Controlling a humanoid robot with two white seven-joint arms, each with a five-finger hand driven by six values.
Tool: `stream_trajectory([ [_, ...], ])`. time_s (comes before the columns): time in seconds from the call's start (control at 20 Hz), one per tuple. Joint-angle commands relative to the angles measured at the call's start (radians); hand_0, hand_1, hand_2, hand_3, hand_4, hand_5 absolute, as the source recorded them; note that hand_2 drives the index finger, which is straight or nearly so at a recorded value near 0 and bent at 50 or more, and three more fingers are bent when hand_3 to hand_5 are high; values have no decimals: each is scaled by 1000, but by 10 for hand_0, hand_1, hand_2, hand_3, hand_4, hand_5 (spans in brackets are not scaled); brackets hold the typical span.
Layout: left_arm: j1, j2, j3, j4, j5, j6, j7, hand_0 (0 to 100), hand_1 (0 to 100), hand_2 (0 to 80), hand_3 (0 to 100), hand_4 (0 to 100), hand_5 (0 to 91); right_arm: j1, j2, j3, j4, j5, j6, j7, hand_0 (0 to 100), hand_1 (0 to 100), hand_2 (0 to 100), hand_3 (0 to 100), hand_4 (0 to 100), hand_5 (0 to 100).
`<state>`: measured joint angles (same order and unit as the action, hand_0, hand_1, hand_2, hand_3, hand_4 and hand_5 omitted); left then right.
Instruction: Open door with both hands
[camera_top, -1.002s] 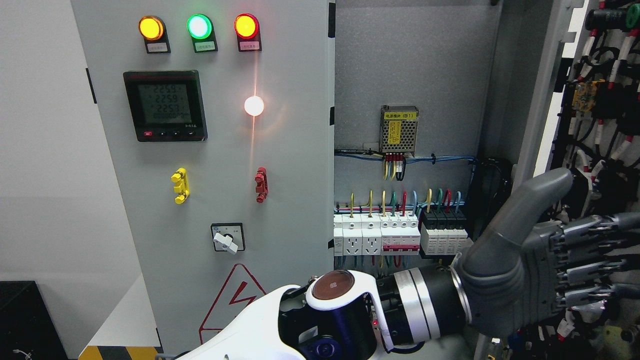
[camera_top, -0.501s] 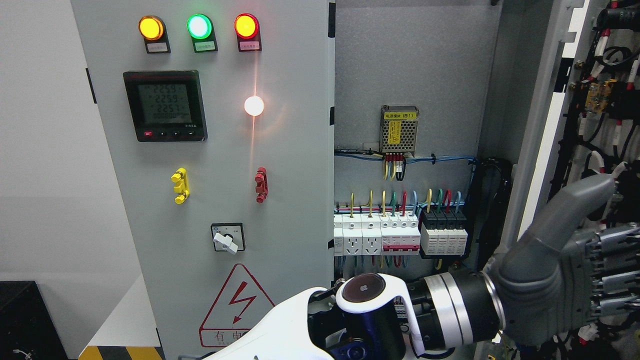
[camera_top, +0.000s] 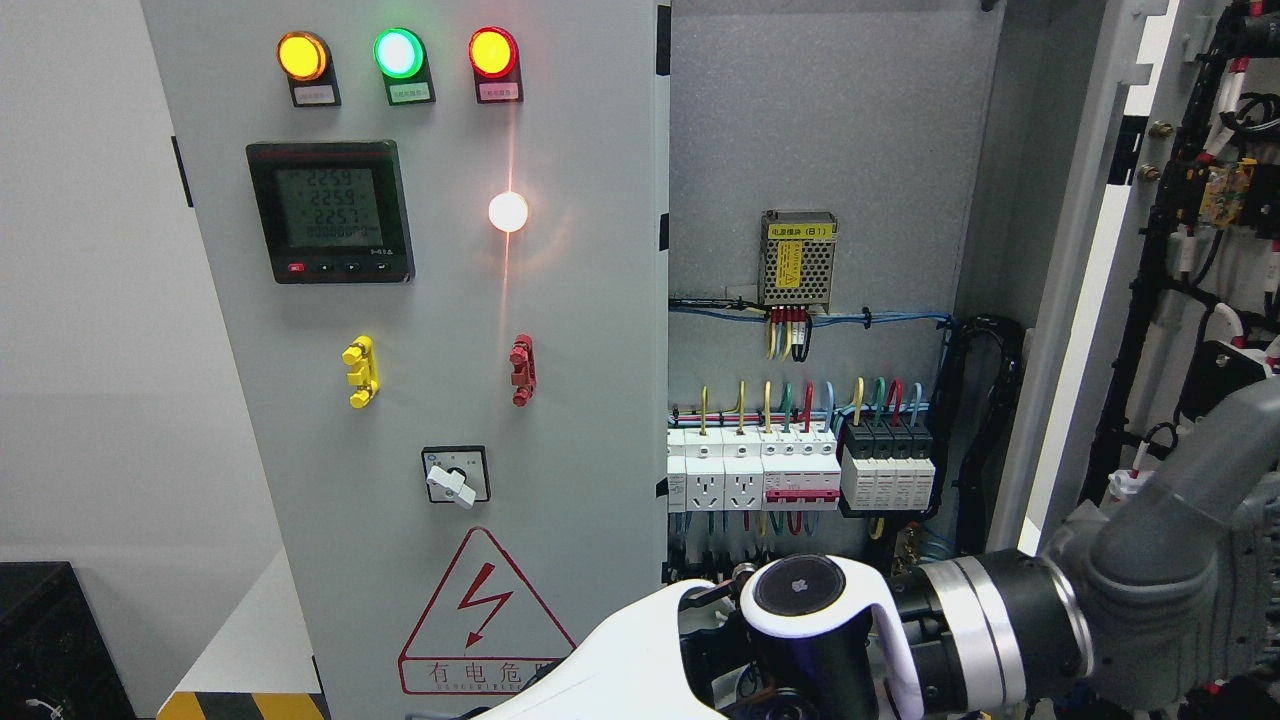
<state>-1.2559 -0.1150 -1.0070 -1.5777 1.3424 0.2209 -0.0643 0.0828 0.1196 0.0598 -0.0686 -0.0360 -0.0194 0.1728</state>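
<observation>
1. At the lower right, my left hand (camera_top: 1170, 560) has slid further right and lower than a second ago. Only the thumb side and wrist show now, and the rest runs off the edge.
2. Grip state: I cannot tell how open the hand is or whether it holds anything. My right arm is out of view.
3. The right door (camera_top: 1090, 200) stands along the right edge, swung wider than before. Its wired inner face has moved right with the hand.
4. Meaning: I judge this door nearly fully open, with the cabinet interior exposed. The breaker row (camera_top: 800, 480) and power supply (camera_top: 797, 258) are in plain sight.
5. The left door (camera_top: 450, 300) looks shut and unchanged, so that half of the task seems left to do.
6. Writing:
   - The meter (camera_top: 330, 210) reads roughly 2259 / 2259 / 2257.
   - The warning triangle (camera_top: 487, 610) has a red bolt, with 有电危 below it and the rest hidden by my arm.
   - The supply's yellow label is in Chinese and too small to read surely.
   - The tags under the yellow lamp (camera_top: 302, 55), green lamp (camera_top: 398, 52) and red lamp (camera_top: 493, 52) are unreadable.
   - No brand is legible.
</observation>
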Motion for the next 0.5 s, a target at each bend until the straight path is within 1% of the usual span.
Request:
stream_trajectory([
  [0.0, -10, -54, -4, 59, -12, -2, 0, 0, 0, 0, 0, 0, 0, 0, 0, 0, 4, -1, -1, 1, 192, 0, 0, 0, 0, 0],
  [0.25, -39, -58, -5, 68, -11, -3, 0, 0, 0, 0, 0, 0, 0, 0, 0, 0, 4, 1, -1, 1, 192, 0, 0, 0, 0, 0],
  [0.45, -43, -61, -8, 68, -11, -2, 0, 0, 0, 0, 0, 0, 0, 0, 0, 0, 4, -1, -1, 1, 192, 0, 0, 0, 0, 0],
])
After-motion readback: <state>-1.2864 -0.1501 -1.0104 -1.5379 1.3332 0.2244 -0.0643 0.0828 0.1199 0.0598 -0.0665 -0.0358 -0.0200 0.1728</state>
